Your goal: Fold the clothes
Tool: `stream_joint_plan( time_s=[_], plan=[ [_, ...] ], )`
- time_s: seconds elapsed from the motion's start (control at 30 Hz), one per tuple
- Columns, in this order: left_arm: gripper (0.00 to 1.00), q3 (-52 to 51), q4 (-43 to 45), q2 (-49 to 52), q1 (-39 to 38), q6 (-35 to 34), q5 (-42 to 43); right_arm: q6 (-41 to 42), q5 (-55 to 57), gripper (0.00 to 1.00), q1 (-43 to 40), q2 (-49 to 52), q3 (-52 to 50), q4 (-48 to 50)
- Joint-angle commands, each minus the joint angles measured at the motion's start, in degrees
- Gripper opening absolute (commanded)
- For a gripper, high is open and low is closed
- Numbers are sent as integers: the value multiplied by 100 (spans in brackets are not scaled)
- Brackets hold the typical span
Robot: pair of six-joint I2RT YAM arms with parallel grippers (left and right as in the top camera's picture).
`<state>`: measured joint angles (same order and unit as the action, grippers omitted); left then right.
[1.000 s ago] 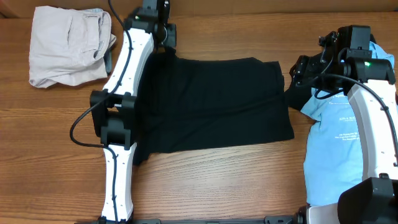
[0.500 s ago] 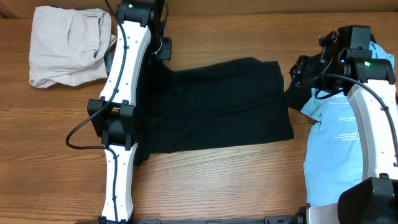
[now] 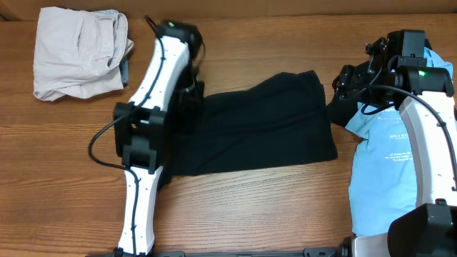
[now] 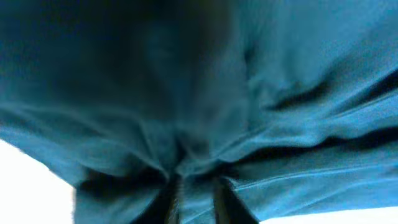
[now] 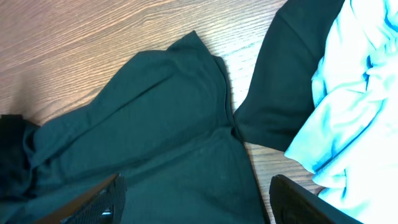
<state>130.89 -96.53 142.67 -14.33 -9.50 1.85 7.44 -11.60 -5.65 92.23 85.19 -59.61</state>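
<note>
Centre frame: large black limp shirt [image 3: 264, 121] spread on wooden desk [image 3: 271, 207], left end bunched at left tool [image 4: 197, 202], grip impossible to tell. Right tool [image 5: 196, 183] hovers wide apart, empty, over shirt's right edge beside light-blue T-shirt [image 3: 389, 157]. Beige trousers [image 3: 78, 53] upper left.

left claw [image 3: 191, 91] drawn inward, black shirt [image 3: 271, 121] — bunched

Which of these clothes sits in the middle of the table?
The black shirt: dark and spread out; the beige trousers lie folded far left, the light-blue T-shirt far right.
</note>
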Motion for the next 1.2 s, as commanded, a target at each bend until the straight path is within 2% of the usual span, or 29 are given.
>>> stream_joint_plan(
  time_s=[0.0,0.17,0.33,0.4,0.6,0.83,0.97,1.17],
  plan=[
    [27,-391,-33,13,-70,0,-96,-42,42,78,-42,-59,103,17],
    [36,0,-28,-282,-61,-151,-96,-42,42,78,-42,-59,103,28],
    [55,483,144,-597,-61,-144,-160,-42,42,78,-42,-59,103,37],
    [57,487,210,-597,-61,-142,-291,-42,42,78,-42,-59,103,37],
    [58,105,533,-439,-39,-151,-741,-44,42,78,-42,-59,103,31],
    [61,-603,1694,-433,98,-118,-824,-44,42,78,-42,-59,103,31],
    [61,-741,1991,-431,98,-120,-824,-44,44,78,-42,-59,103,33],
    [50,-905,2208,-431,96,-122,-774,-42,122,78,-42,-59,103,35]
  ],
)
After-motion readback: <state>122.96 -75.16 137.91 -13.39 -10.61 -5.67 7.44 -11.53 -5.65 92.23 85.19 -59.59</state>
